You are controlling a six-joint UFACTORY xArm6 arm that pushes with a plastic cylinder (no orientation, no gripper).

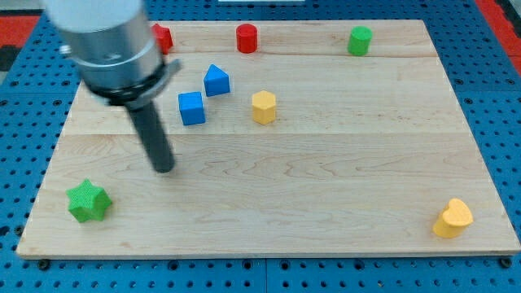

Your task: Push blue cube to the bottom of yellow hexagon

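Board (326, 179): my tip (164, 168) below-left blue cube (191, 108), seemingly apart.

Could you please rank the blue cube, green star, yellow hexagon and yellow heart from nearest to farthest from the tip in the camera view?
From my tip:
1. Blue cube, just above and right of it.
2. Green star, toward the view's lower left.
3. Yellow hexagon, up and farther right.
4. Yellow heart, at the view's bottom right corner.

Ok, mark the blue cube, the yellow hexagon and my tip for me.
blue cube (192, 108), camera view, centre of its front face.
yellow hexagon (263, 107), camera view, middle of the block.
my tip (164, 168), camera view, very end of the rod, below and left of the blue cube, apart from it.
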